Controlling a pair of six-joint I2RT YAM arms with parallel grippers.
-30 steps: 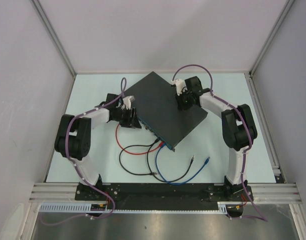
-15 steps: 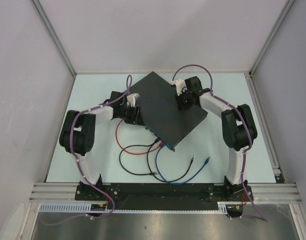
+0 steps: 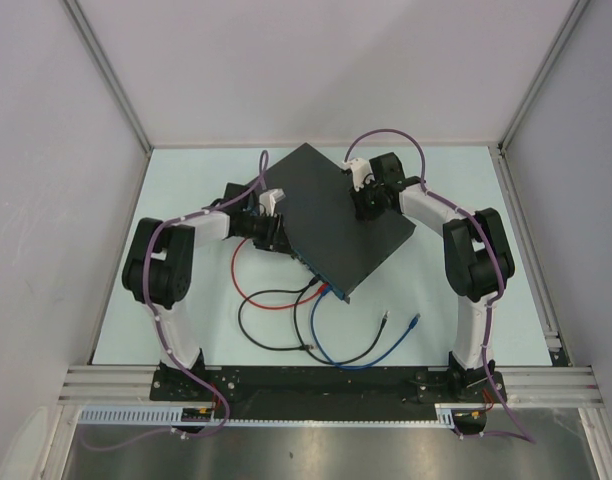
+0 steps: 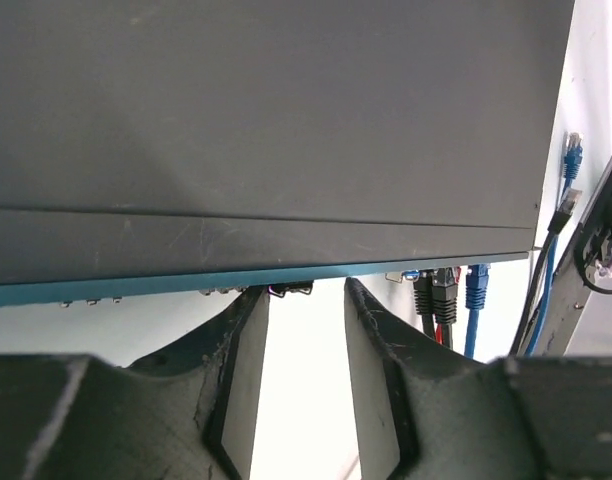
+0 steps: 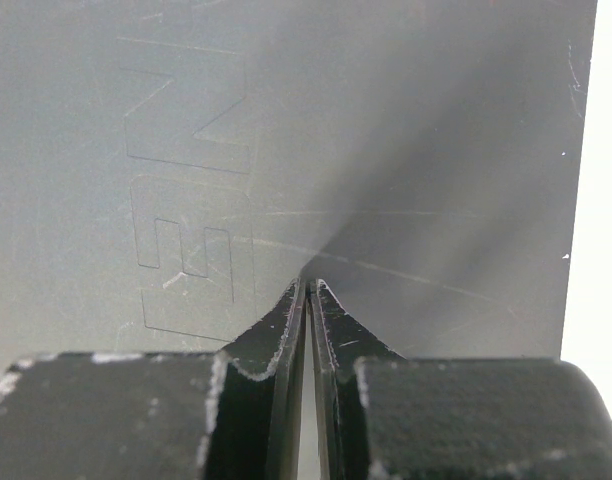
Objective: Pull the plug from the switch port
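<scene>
The switch point(image 3: 326, 200) lies skewed on the table, a flat dark grey box with a teal port edge point(image 4: 136, 288). Three plugs sit in its ports side by side: black point(image 4: 423, 296), red-cabled point(image 4: 445, 300) and blue point(image 4: 476, 285). My left gripper point(image 3: 278, 237) is at that port edge, left of the three plugs. Its jaws point(image 4: 304, 292) are open with a small black plug between them, the tips just under the teal edge. My right gripper point(image 3: 366, 208) is shut, its tips point(image 5: 310, 285) resting on the switch's top point(image 5: 386, 120).
Red point(image 3: 248, 285), black point(image 3: 256, 330) and blue point(image 3: 336, 355) cables loop on the table in front of the switch. Two loose cable ends point(image 3: 386, 320) point(image 3: 414, 322) lie to the right. Grey walls enclose the table on three sides.
My left arm has moved right, bringing its gripper up to the switch's port edge, and its jaws have narrowed somewhat. The right arm and the switch have not moved.
</scene>
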